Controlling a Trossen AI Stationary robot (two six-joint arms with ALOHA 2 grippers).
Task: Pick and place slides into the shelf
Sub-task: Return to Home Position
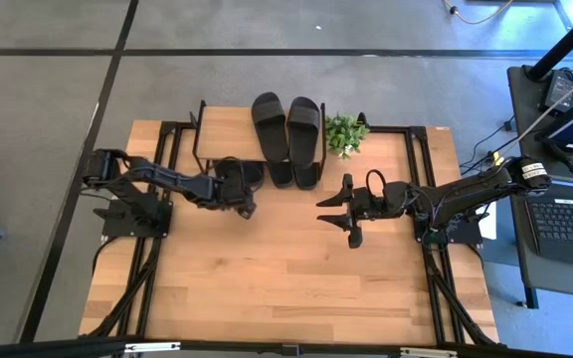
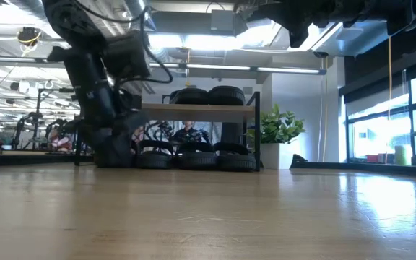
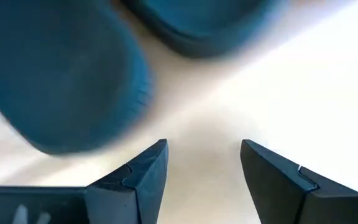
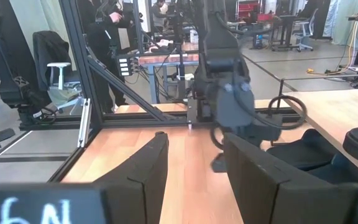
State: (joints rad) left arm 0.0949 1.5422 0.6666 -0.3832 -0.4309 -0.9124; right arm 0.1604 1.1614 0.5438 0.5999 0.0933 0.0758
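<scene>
Slides (image 1: 270,121) sit in the shelf (image 1: 229,134) at the counter's (image 1: 267,288) far edge: two on its top plank, others on the tier beneath. Left hand (image 1: 244,199) hangs just before the shelf, parted and empty. Right hand (image 1: 338,219) hovers mid-counter, partly open, empty.

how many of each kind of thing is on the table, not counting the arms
slides: 5 in view, 2 on top of the shelf and 3 under it; the left arm may hide another
shelf: 1
potted plant: 1
total: 7
</scene>
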